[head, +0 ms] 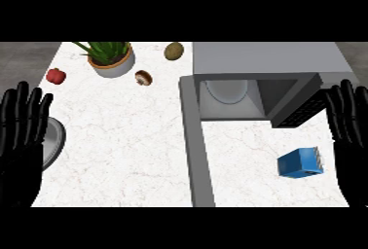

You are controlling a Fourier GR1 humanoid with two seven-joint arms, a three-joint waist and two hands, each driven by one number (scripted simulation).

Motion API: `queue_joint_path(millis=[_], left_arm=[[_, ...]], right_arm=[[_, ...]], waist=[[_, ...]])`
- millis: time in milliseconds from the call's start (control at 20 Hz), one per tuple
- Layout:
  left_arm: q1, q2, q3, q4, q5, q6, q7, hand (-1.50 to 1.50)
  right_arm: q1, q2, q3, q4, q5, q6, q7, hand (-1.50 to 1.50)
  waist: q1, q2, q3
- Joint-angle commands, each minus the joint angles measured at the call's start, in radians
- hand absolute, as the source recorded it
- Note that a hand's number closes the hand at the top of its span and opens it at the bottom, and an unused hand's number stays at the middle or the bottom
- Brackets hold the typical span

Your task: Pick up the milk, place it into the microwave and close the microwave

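The milk (300, 163), a small blue carton, lies on the desk (129, 146) near its front right corner, in front of the microwave (266, 63) and well apart from both robot hands, so nothing has been picked up yet. The microwave sits at the back right of the desk with its door (296, 106) swung open toward the front left, which leaves the way in free; inside I can see a pale round plate (229, 91), ready to take the carton. The right robot hand (350, 121) stands at the right edge, fingers straight and spread, holding nothing; it is nearer the carton, and I judge it the likelier one to do the reaching. The left robot hand (22, 126) rests open at the left edge, fingers up, also empty. Along the back edge stand a potted plant (110, 58), a red pepper (56, 76), a brown mushroom (144, 78) and a kiwi-like brown fruit (174, 51), all out of the way of the job. A grey round dish (53, 143) shows at the left edge, half hidden behind the left robot hand, and I cannot tell what it is. A long grey strip (198, 155) runs from the microwave's left side to the front edge; it is the open door, seen edge-on. The right palm is cut off at the edge.
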Motion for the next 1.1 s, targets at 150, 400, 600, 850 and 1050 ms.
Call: queue_joint_path(millis=[150,400,600,850,1050], left_arm=[[-0.023,-0.062,-0.096,-0.081,-0.137,0.082,0.040,-1.50],[0.115,-0.103,-0.139,-0.085,-0.015,0.207,0.080,-1.50],[0.254,-0.104,-0.152,-0.173,0.008,0.151,0.028,-1.50],[0.499,-0.088,-0.243,-0.302,0.009,0.124,-0.065,-1.50],[0.657,-0.062,-0.256,-0.361,0.053,0.076,-0.136,-1.50]], right_arm=[[0.144,-0.118,-0.163,-0.145,-0.280,0.188,0.020,-1.50],[0.302,-0.182,-0.226,-0.228,-0.498,0.352,0.012,-1.50],[0.406,-0.204,-0.352,-0.283,-0.616,0.411,0.022,-1.50],[0.469,-0.168,-0.398,-0.297,-0.595,0.468,-0.026,-1.50],[0.515,-0.078,-0.360,-0.272,-0.468,0.522,-0.095,-1.50]], waist=[[-0.004,0.011,-0.009],[-0.014,0.007,-0.009],[0.000,0.010,-0.010],[0.010,0.008,-0.010],[0.017,0.008,-0.010]])
